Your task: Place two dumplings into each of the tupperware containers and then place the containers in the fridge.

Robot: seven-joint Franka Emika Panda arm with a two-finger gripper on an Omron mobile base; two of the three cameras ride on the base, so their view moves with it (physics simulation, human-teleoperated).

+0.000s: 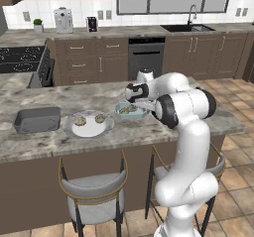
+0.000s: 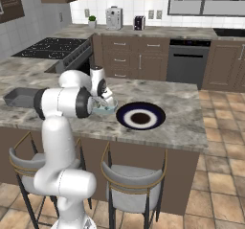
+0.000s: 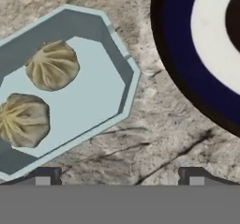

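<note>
Premises: a domestic kitchen, computer-rendered. Dark brown cabinets [image 1: 96, 57] run along the back wall beneath a stone worktop, with a built-in dishwasher [image 1: 146, 56] and a sink with faucet [image 1: 191, 22]. A black cooktop [image 2: 51, 47] sits on the side run. A coffee machine [image 1: 63, 20], a toaster [image 1: 92, 24] and a small potted plant [image 1: 37, 25] stand against the white tiled wall. A marble-topped island [image 1: 44, 142] with two upholstered bar stools [image 1: 94, 191] occupies the foreground. Terracotta floor tiles [image 1: 235, 181] throughout.
</note>
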